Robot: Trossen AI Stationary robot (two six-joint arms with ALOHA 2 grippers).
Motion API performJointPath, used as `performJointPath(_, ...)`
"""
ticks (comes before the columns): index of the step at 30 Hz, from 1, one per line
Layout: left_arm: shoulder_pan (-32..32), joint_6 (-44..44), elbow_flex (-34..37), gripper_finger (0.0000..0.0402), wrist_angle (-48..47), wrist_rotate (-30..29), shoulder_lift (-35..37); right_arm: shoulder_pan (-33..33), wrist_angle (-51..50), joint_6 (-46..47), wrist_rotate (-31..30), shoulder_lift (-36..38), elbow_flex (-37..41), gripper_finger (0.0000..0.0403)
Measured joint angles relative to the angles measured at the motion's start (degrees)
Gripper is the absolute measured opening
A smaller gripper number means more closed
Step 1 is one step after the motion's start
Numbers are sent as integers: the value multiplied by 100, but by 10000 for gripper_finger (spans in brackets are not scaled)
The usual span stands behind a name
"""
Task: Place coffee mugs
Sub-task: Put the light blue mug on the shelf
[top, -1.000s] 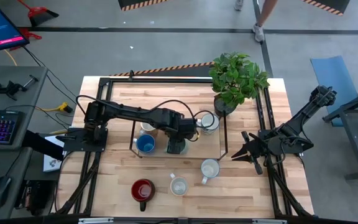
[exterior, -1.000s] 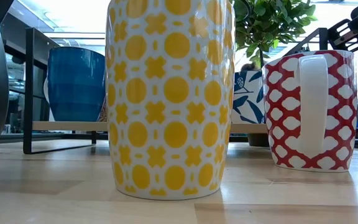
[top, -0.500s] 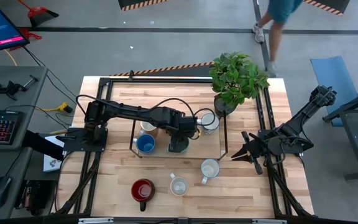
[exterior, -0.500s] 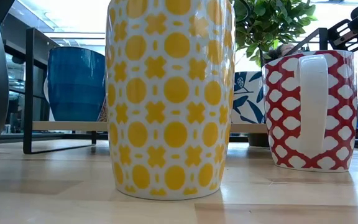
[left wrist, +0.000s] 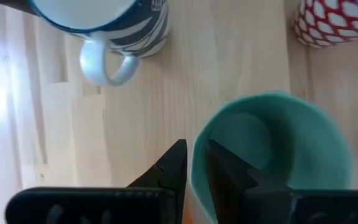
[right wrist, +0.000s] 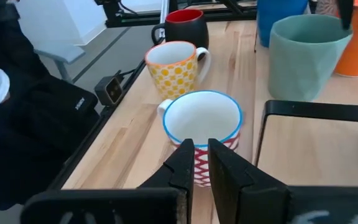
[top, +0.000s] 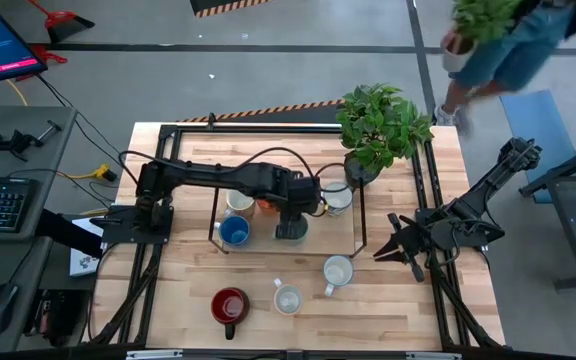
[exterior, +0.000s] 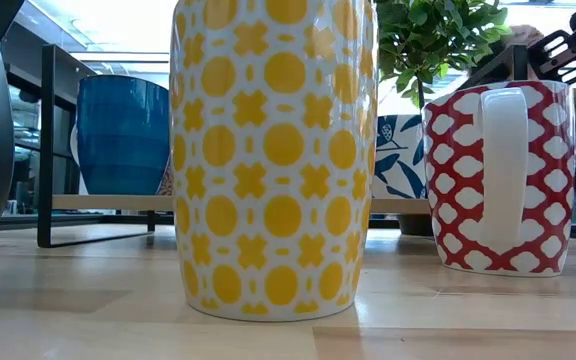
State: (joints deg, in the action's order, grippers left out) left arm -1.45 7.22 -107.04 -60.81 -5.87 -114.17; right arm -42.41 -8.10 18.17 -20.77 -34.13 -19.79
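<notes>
The left gripper (top: 290, 228) reaches to the middle of the table and sits at the rim of the teal mug (left wrist: 272, 155), which stands upright on the wooden deck of the low dark-framed rack (top: 215, 215). From the left wrist view the mug's wall runs through the narrow gap of the gripper, a sensible way to carry a cup by its lip rather than by the handle. Whether the wall is pinched or already released I cannot tell. The mug is among its fellows on the rack: the blue mug (top: 233, 232) just beside it, the orange mug (top: 266, 207) behind, and the blue-and-white leaf mug (top: 336, 197) towards the potted plant (top: 380, 125). I judge this the setting-down step, since the base appears to be on the wood. Three mugs remain on the open table in front of the rack: the dark red mug (top: 230, 305), the yellow dotted mug (exterior: 273, 150) and the red lattice mug (exterior: 468, 180) (all upright, each apart from the others, so easy to take one at a time). The right gripper (top: 383, 250) waits at the right edge of the table, its fingers slightly parted and empty, aimed at the lattice mug, likely its next pick. A person (top: 508, 50) passes beyond the table.
</notes>
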Motion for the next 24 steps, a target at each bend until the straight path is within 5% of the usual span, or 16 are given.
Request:
performJointPath(13, -301, -601, -947, 49, -2571, 138, 11, 0, -33, -12, 21, 1, 2, 29)
performJointPath(24, -1026, -718, -879, 49, -2438, 154, 4, 0, -48, -14, 19, 1, 2, 29)
